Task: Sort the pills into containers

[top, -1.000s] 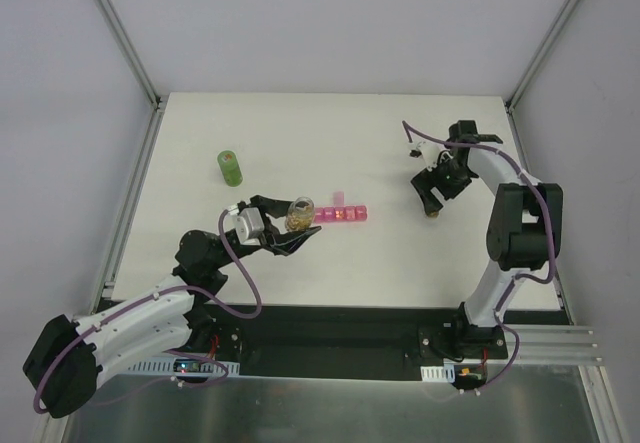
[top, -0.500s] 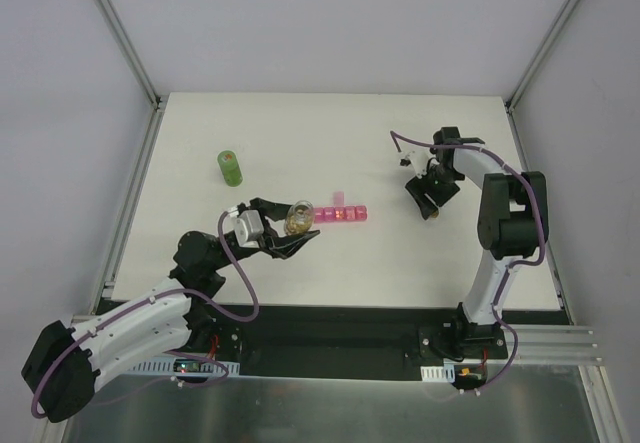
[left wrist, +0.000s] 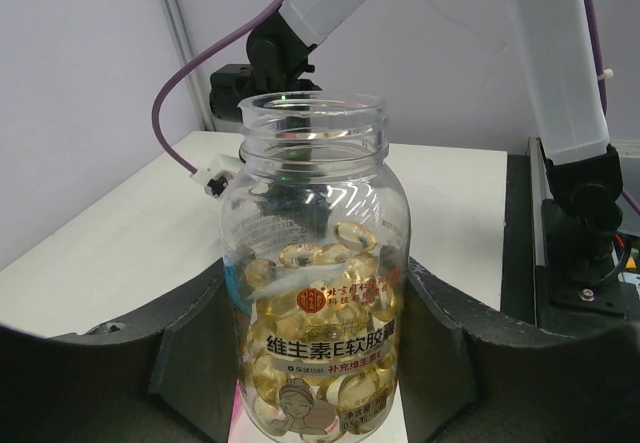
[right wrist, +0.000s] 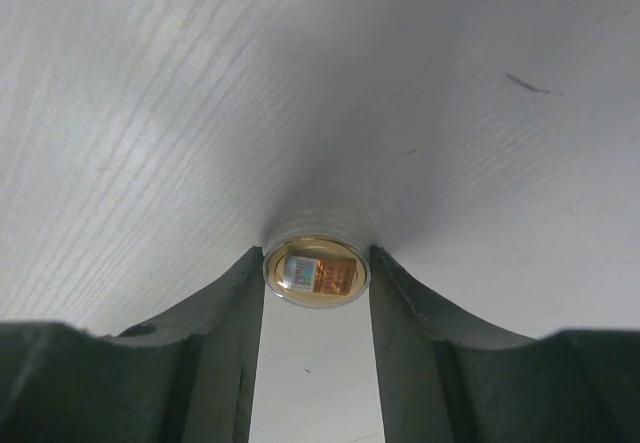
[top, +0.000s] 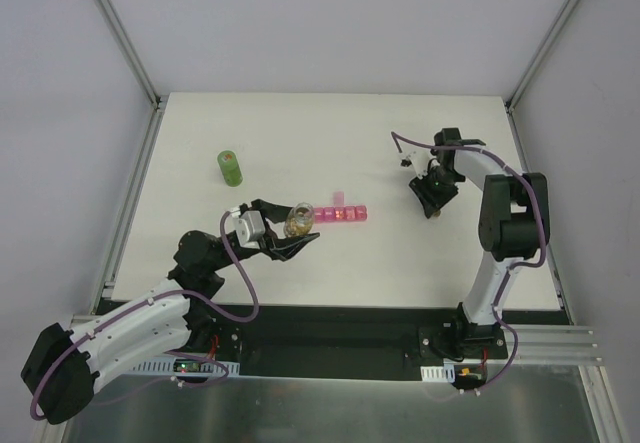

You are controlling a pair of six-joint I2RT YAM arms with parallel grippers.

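Left gripper [top: 299,226] clamps the uncapped bottle [left wrist: 315,263] of pills [left wrist: 322,298] at the containers' [top: 341,214] 9 o'clock, recapping likely next; right gripper [top: 434,203], at 3 o'clock, pinches a round cap [right wrist: 316,273].

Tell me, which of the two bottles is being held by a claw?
The clear bottle of yellow softgels, gripped on both sides by the left claw with its top open. The green bottle stands alone on the table, with no claw near it.
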